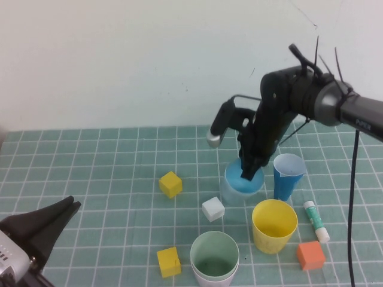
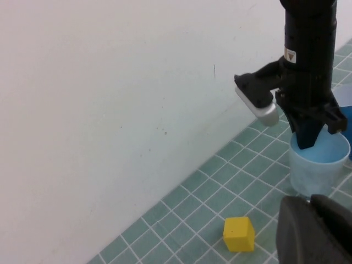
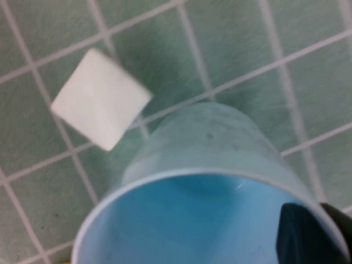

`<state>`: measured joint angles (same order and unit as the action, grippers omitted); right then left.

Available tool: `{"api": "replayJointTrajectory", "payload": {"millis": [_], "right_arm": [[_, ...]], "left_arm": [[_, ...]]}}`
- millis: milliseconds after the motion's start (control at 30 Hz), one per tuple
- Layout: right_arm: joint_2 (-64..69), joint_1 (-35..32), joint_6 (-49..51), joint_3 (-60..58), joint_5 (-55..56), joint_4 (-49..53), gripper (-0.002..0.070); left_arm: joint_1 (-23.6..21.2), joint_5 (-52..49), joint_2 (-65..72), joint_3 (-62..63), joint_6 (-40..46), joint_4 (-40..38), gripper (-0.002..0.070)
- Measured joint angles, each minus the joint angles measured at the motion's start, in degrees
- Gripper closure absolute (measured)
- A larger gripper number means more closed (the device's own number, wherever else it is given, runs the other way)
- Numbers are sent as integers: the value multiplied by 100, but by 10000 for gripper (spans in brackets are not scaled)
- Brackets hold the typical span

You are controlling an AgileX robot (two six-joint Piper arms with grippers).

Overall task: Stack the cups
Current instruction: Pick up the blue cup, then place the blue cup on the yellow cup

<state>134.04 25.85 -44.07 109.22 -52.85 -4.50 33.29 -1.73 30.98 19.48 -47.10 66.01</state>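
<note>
Cups [image 1: 244, 182]: right gripper [image 1: 250, 170] hides blue rim; left gripper [image 1: 57, 218] raised.

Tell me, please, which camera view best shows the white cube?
The high view: the white cube shows whole, beside the light blue cup where the right gripper reaches in. The right wrist view shows it close but blurred. The left wrist view misses it; the left gripper sits parked.

The right arm reaches in from the right and bends steeply down, its right gripper [image 1: 249, 170] pointing into the mouth of the light blue cup [image 1: 242, 182], fingers close together at its rim. The left gripper [image 1: 51, 221] sits well left of that cup, raised and near, jaws shut
</note>
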Motion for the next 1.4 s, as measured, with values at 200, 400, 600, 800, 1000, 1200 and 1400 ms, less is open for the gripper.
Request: {"api": "replayJointTrajectory", "payload": {"millis": [200, 400, 600, 800, 1000, 1200, 1400], "right_arm": [[-595, 0, 0, 862, -752, -46, 659], [-1699, 0, 249, 1222, -1710, -108, 660], [-2876, 13, 476, 67, -1787, -379, 660], [-3368, 52, 518, -1729, -1786, -433, 660], [-3085, 52, 531, -2686, -1256, -443, 660], [-2728, 52, 531, -2748, -611, -443, 660], [-2670, 52, 544, -2748, -461, -321, 660]], "left_arm": [[0, -13, 0, 0, 0, 35, 676], [0, -26, 0, 0, 0, 57, 676], [0, -64, 0, 0, 0, 83, 676], [0, -78, 0, 0, -103, 104, 676], [0, -10, 0, 0, -125, 104, 676], [0, 1, 0, 0, -125, 132, 676], [0, 1, 0, 0, -148, 302, 676]]}}
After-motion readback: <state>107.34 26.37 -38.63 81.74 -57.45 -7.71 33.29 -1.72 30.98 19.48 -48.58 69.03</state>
